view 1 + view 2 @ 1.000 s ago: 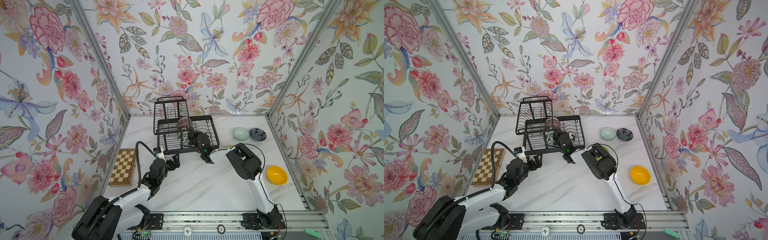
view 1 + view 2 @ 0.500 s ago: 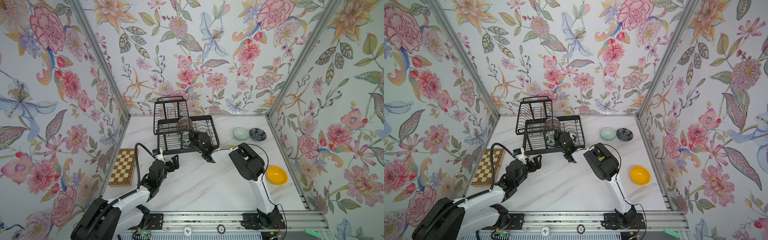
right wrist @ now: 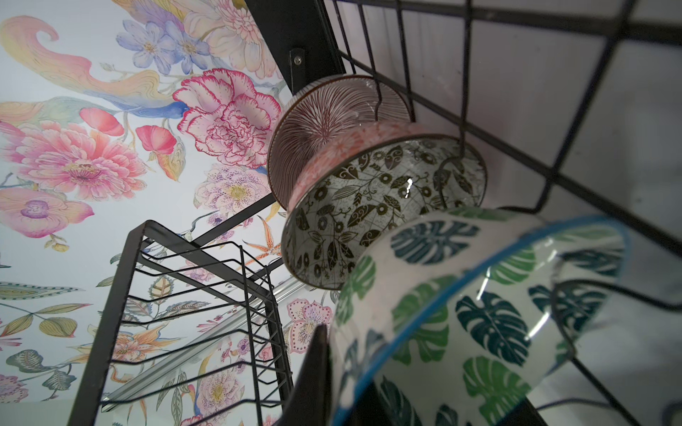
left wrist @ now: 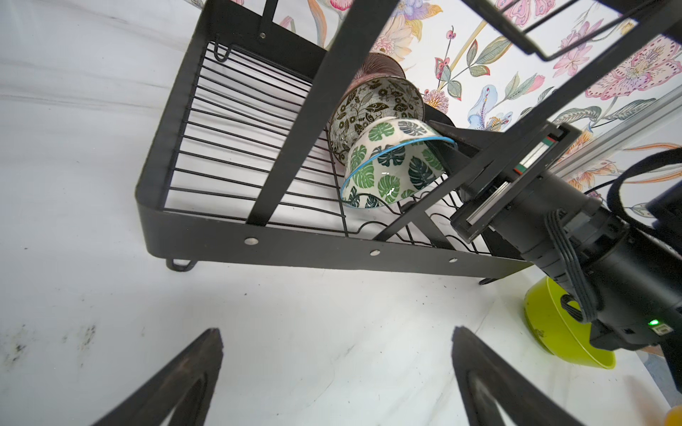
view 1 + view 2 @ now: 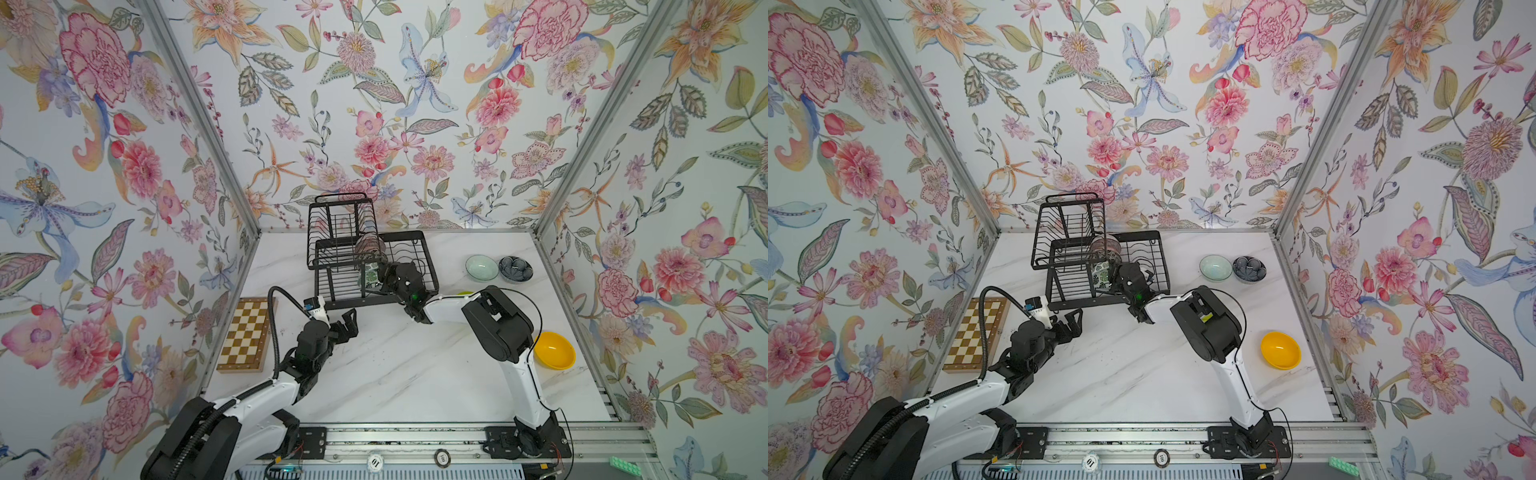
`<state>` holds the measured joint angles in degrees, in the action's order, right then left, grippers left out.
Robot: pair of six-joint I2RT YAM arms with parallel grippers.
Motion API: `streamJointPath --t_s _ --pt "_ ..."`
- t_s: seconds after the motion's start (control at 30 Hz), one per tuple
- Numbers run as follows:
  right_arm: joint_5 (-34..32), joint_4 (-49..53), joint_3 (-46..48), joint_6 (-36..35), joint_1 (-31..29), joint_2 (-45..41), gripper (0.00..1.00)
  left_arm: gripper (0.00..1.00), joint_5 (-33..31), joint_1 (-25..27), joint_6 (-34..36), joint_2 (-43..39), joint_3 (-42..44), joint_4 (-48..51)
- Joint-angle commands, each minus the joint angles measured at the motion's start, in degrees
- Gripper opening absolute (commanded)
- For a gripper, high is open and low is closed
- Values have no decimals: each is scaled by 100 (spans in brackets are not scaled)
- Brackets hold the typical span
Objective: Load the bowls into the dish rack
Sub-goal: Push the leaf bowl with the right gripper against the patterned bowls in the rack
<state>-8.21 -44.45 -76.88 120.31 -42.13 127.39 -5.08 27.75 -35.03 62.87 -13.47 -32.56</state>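
The black wire dish rack (image 5: 361, 302) (image 5: 1084, 305) stands at the back of the table. In its lower tray three bowls lean in a row: pink ribbed (image 3: 324, 121), black-and-white patterned (image 3: 369, 206) (image 4: 372, 107) and green-leaf print (image 3: 479, 317) (image 4: 391, 166) (image 5: 371, 274). My right gripper (image 5: 384, 276) (image 3: 343, 361) reaches into the tray, shut on the green-leaf bowl's rim, one finger outside and one inside. My left gripper (image 5: 340, 326) (image 4: 336, 332) hangs open and holds nothing, low over the table before the rack's front rail (image 4: 313, 245).
A lime green bowl (image 4: 546, 324) lies beside the rack under the right arm. The celadon bowl (image 5: 481, 267) and the dark blue bowl (image 5: 515, 268) sit at the back right, the orange-yellow bowl (image 5: 555, 350) near the right wall. A chessboard (image 5: 245, 332) lies by the left wall.
The right arm's elbow has shifted slightly to the right while its gripper stays on the green-leaf bowl in the tray. The left arm has barely moved.
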Motion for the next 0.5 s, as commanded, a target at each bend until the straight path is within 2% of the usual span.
streamJointPath --t_s 0.0,0.47 --pt "147 593 -20 1274 21 103 14 99 -56 -52 -48 -140 64 100" --pt "208 504 -115 1286 18 136 24 99 -50 -56 -118 -273 104 162"
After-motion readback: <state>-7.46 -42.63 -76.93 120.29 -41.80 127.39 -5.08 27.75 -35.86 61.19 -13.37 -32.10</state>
